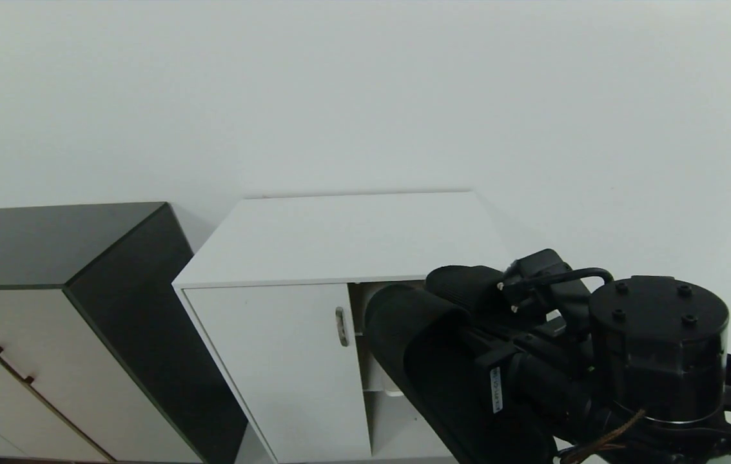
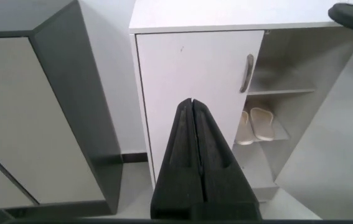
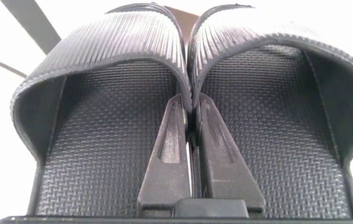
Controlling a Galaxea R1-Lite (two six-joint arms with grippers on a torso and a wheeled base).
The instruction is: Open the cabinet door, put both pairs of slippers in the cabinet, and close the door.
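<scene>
The white cabinet (image 1: 340, 238) stands against the wall, its left door (image 2: 195, 68) closed and its right door (image 2: 341, 143) swung open. A pair of white slippers (image 2: 255, 124) lies on the middle shelf inside. My right gripper (image 3: 190, 109) is shut on a pair of black slippers (image 3: 108, 93), pinching their inner edges together. These black slippers (image 1: 417, 341) hang in front of the open right half of the cabinet, near its top. My left gripper (image 2: 192, 102) is shut and holds nothing, facing the closed left door some way off.
A dark-topped cabinet with beige fronts (image 1: 49, 245) stands close to the left of the white one, with a narrow gap between them. The metal handle (image 1: 341, 326) sits at the closed door's inner edge. Bare floor (image 2: 132, 186) lies in front.
</scene>
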